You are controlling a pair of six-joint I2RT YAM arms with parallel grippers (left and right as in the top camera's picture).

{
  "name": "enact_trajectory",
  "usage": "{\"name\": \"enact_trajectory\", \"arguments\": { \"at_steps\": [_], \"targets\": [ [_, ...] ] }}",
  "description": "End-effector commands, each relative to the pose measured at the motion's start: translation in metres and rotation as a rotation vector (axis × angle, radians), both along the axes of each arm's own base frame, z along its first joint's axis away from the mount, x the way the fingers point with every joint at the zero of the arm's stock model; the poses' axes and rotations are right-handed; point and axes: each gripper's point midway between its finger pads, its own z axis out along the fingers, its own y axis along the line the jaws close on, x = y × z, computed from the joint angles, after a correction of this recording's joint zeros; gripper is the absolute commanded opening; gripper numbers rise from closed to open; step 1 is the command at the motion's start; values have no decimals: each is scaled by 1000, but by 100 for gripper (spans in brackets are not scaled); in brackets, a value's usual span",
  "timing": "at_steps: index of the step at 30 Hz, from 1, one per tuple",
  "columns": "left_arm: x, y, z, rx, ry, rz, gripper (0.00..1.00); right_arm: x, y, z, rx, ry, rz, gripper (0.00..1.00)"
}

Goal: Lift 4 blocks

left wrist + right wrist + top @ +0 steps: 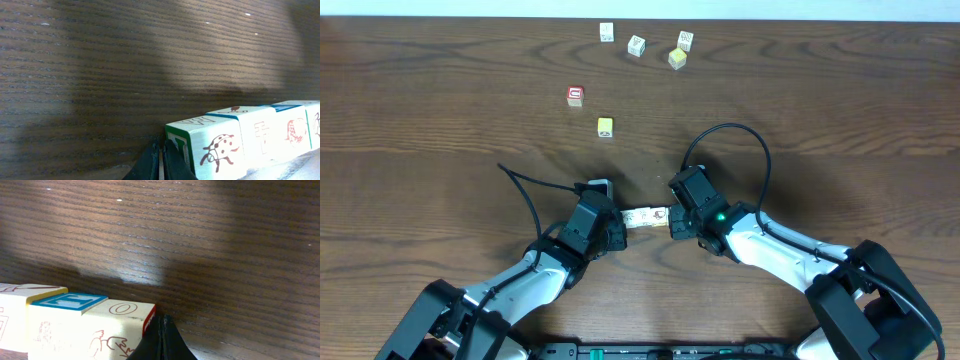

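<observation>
- Overhead view: the row of blocks [646, 216] lies end to end near the front of the table [440, 130], squeezed between the left gripper [620, 217] and the right gripper [670, 215].
- Left gripper: fingers pressed together, tip against the ladybug block's end.
- Right gripper: fingers also pressed together, tip against the "O" block's end.
- Whether the row is clear of the wood cannot be told.
- A red cube [576, 96] and a yellow cube [605, 126] sit well apart, farther back.

Cream blocks [220, 145], red-brown printed marks
</observation>
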Motion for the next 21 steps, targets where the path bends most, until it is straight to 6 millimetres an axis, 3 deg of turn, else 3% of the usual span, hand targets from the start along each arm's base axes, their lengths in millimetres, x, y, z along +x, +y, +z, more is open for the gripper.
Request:
{"name": "enact_trajectory", "arguments": {
  "at_steps": [1,21],
  "targets": [
    [-3,-21,9,-62,12,-67,7,-3,20,6,66,22,53,1],
    [5,-9,8,-20,-13,-29,8,-3,18,5,48,16,66,1]
  ]
}}
